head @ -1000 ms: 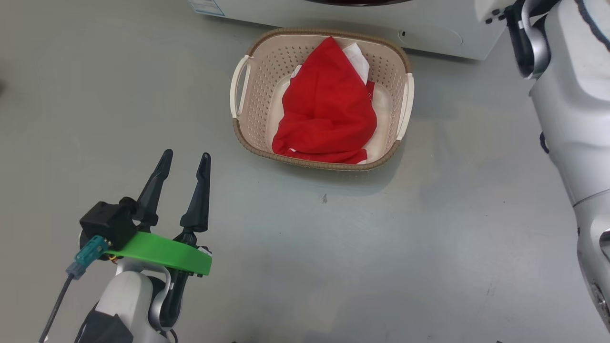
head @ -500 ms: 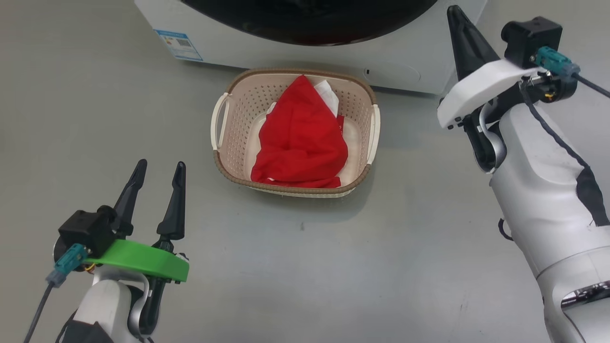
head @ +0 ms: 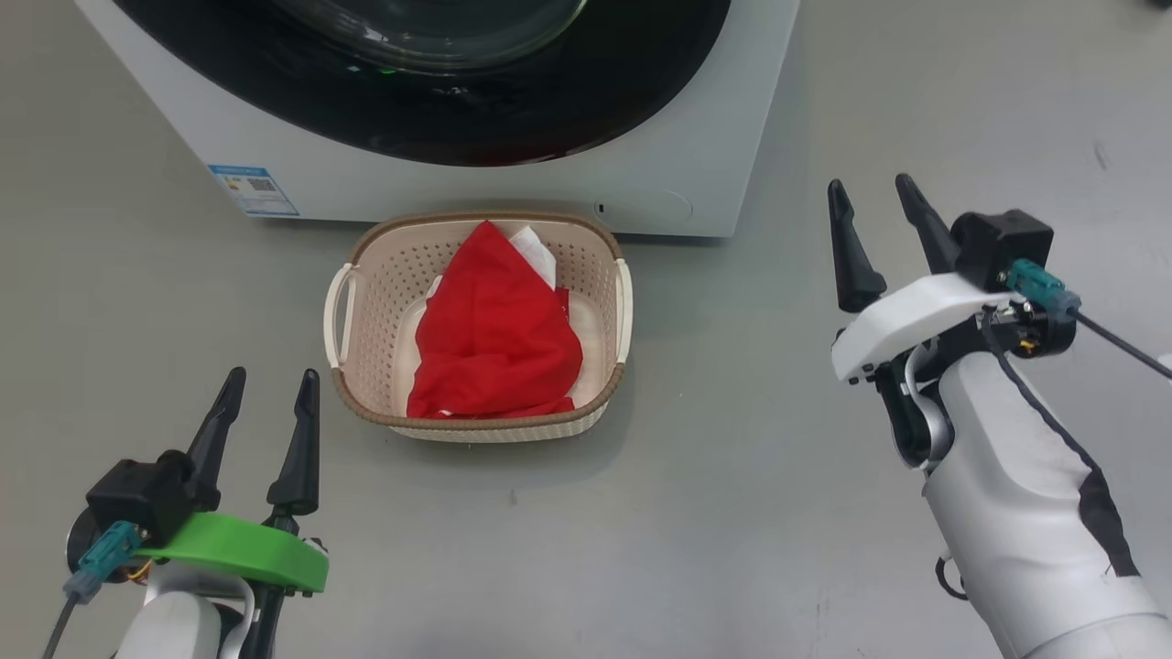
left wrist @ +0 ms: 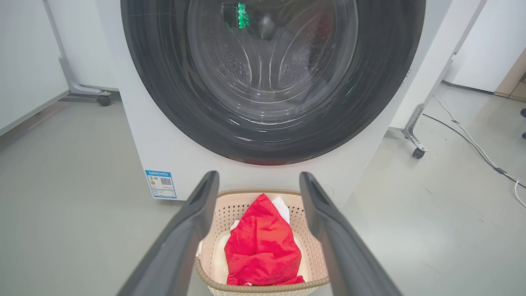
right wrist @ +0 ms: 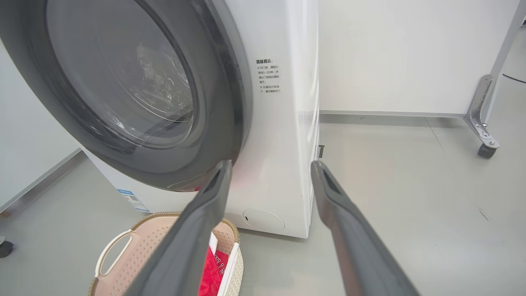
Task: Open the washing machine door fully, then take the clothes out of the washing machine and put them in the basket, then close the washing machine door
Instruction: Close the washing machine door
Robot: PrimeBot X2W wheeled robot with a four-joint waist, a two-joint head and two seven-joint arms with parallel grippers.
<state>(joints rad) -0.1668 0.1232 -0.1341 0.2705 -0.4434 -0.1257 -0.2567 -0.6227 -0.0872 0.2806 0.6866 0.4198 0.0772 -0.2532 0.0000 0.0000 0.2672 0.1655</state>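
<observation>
Left gripper [head: 275, 372] and right gripper [head: 868, 181] spread wide, empty (clothes [head: 494, 339] in basket [head: 389, 275])

Blue label [head: 253, 189] with a QR code [left wrist: 165, 181], low on the left of the washing machine [head: 476, 197] front; print too small to read. On its white side, a block of Chinese characters [right wrist: 269, 76], headed 温馨提示; finer lines beneath not legible.
</observation>
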